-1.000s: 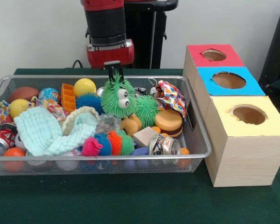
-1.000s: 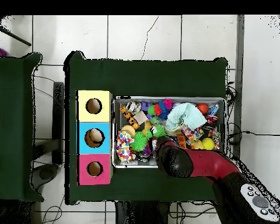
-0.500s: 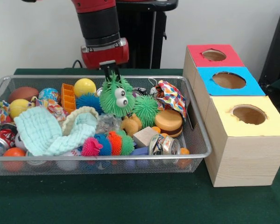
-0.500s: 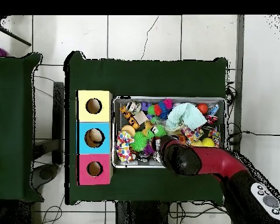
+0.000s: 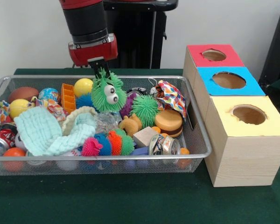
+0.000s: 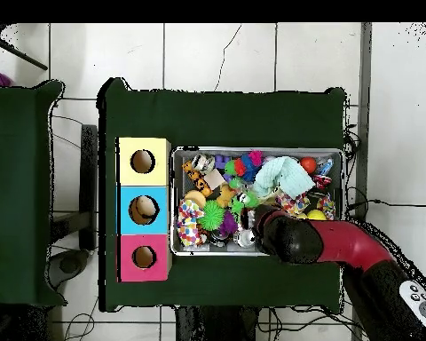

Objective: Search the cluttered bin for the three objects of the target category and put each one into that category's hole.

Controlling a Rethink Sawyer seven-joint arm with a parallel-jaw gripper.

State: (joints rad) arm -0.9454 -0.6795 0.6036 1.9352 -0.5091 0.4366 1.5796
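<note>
The silver wire-mesh bin (image 5: 177,77) is full of mixed toys, and it also shows in the overhead view (image 6: 252,149). My gripper (image 5: 101,70) is shut on the hair of a green fuzzy monster toy (image 5: 107,93) with googly eyes, holding it just above the clutter at the bin's far side. In the overhead view my arm (image 6: 292,238) covers the gripper, and the green toy (image 6: 244,202) peeks out beside it. Three boxes with round holes stand beside the bin: red (image 5: 213,55), blue (image 5: 228,80) and yellow (image 5: 248,114).
In the bin lie a green spiky ball (image 5: 144,107), a toy burger (image 5: 168,122), a wooden block (image 5: 144,136), a can (image 5: 163,144), a light-blue cloth (image 5: 51,133), a yellow ball (image 5: 84,86) and an orange block (image 5: 67,97). The blue box's hole (image 6: 144,210) shows only bare wood inside.
My gripper has carried the green fuzzy toy towards the front view's left and slightly up. A purple spiky ball now shows where the toy was.
</note>
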